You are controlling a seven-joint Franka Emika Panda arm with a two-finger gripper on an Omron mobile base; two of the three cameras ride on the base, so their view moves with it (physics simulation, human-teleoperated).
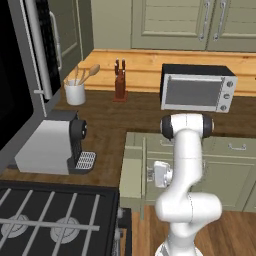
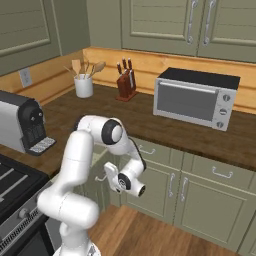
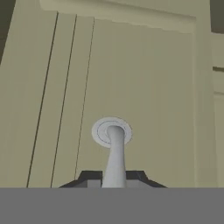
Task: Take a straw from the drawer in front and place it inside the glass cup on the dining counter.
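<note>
Sage-green paneling fills my hand camera, and my gripper is clamped on the metal handle of the drawer, fingertips pressed to either side of its grey stem. From the base, left to right on the dark counter: coffee machine, white crock, knife block, toaster oven

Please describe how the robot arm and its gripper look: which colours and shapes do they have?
The arm has smooth, rounded white links with dark round joint caps. The gripper has two small dark finger tips. No cables are visible.
</note>
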